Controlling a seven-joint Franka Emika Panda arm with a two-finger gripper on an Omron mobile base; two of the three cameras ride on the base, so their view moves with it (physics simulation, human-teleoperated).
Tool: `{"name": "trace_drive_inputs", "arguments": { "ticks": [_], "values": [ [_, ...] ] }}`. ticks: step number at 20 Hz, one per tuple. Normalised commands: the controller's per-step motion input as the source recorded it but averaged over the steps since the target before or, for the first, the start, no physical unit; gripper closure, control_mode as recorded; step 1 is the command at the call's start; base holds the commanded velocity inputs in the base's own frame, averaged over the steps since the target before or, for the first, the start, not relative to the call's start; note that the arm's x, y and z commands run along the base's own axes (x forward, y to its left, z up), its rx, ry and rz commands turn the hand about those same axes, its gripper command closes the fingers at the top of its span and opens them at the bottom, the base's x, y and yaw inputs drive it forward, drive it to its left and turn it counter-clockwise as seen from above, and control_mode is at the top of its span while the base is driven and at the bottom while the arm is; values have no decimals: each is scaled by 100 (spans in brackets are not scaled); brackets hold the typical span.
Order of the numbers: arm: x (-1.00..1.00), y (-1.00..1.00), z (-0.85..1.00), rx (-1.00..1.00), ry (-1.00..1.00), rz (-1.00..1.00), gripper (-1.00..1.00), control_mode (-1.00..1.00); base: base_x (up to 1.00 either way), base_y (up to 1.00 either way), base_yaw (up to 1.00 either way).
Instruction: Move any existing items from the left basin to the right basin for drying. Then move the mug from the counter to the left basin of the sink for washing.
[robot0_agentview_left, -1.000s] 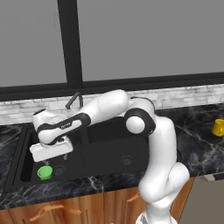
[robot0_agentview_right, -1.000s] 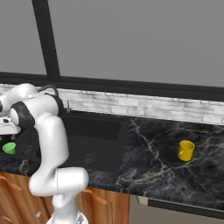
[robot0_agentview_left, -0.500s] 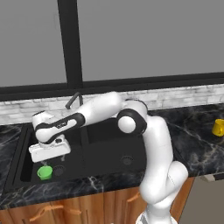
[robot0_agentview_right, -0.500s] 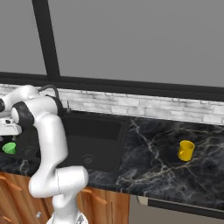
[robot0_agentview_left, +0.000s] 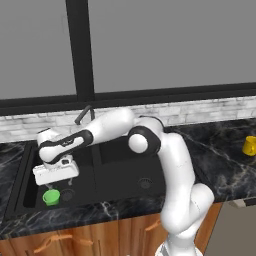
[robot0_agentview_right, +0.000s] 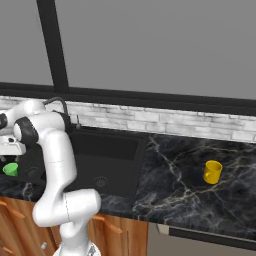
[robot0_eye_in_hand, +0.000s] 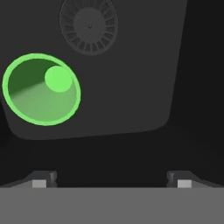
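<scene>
**Arm lowers over the left basin**

Since a second ago the gripper (robot0_agentview_left: 56, 176) has dropped slightly toward the green cup (robot0_agentview_left: 51, 197) – the approach is under way, jaws spread wide and empty. The cup stands upright in the left basin (robot0_agentview_left: 30, 187), at the lower left of the left base view, mouth and long axis pointing up.

White brick backsplash (robot0_agentview_left: 200, 111), dark window frame (robot0_agentview_left: 80, 50)
</scene>
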Motion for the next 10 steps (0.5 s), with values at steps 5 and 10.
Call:
{"name": "trace_drive_inputs", "arguments": {
  "ticks": [5, 10],
  "values": [
    [13, 6, -15, 0, 1, -4, -100, -100, 0, 0, 0],
    [11, 4, -18, 0, 0, -4, -100, -100, 0, 0, 0]
  ]
}}
